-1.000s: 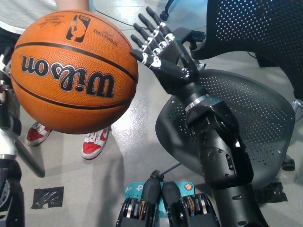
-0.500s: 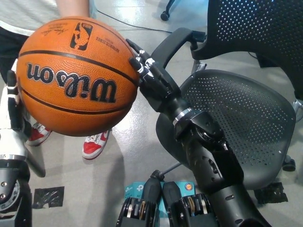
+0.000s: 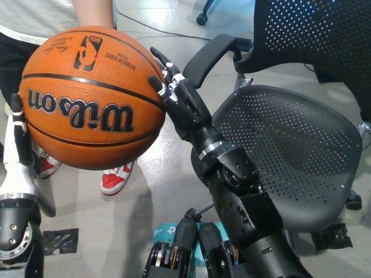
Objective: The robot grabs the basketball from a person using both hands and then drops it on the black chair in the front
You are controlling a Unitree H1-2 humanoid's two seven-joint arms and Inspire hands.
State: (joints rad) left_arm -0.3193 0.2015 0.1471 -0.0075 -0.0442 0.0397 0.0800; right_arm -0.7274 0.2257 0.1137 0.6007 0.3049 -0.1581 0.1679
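An orange Wilson basketball [image 3: 93, 98] fills the upper left of the head view. A person's forearm [image 3: 93, 10] comes down onto its top. My white left hand [image 3: 16, 145] lies flat against the ball's left side, fingers pointing up. My black right hand [image 3: 177, 98] presses its straight fingers against the ball's right side. The ball sits squeezed between my two hands. The black mesh chair [image 3: 290, 150] stands to the right, its seat below and right of the ball.
The person stands at the upper left, with red and white shoes [image 3: 116, 176] on the grey floor under the ball. The chair's armrest [image 3: 214, 49] curves just behind my right hand. A black tape patch [image 3: 58, 240] lies at the lower left.
My right hand swung left from open air onto the ball's right side. My left hand came down against its left side. The ball shifted slightly.
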